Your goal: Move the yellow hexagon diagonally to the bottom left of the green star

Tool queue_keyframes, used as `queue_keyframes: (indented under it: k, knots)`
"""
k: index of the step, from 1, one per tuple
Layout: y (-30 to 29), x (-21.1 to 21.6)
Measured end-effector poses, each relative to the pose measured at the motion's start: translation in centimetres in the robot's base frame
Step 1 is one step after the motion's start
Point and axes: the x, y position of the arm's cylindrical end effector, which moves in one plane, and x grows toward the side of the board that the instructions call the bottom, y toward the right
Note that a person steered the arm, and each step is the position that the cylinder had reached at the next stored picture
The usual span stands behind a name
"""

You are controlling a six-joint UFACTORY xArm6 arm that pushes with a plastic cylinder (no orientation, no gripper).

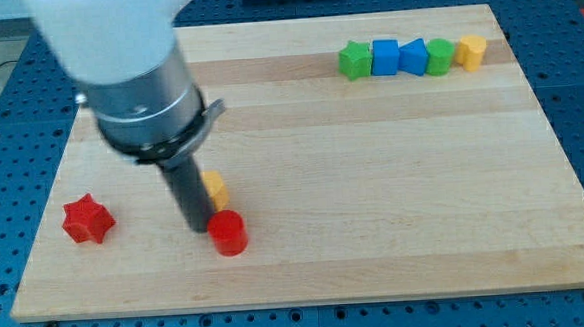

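Note:
A yellow block [471, 50] sits at the view's top right, at the right end of a row of blocks. The green star [355, 59] is at the left end of that row. Between them are a blue cube [385, 56], a blue block [414, 57] and a green block [440, 56]. My tip [196, 229] is far away at the view's lower left, just left of a red cylinder [228, 233] and in front of the yellow hexagon [214, 190], which the rod partly hides.
A red star [87, 219] lies near the board's left edge. The wooden board [373, 179] rests on a blue perforated table. The arm's large white and grey body [132, 72] covers the top left.

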Motion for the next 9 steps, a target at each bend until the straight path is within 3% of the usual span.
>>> queue_keyframes:
  k: [1,3,4,5,7,8,9]
  knots:
    - [0.3,-2.8]
    - [-6.8,-1.9]
    - [-6.7,-4.1]
    - [-1.5,-6.6]
    - [0.0,-2.7]
    - [4.5,-3.4]
    - [7.8,-7.7]
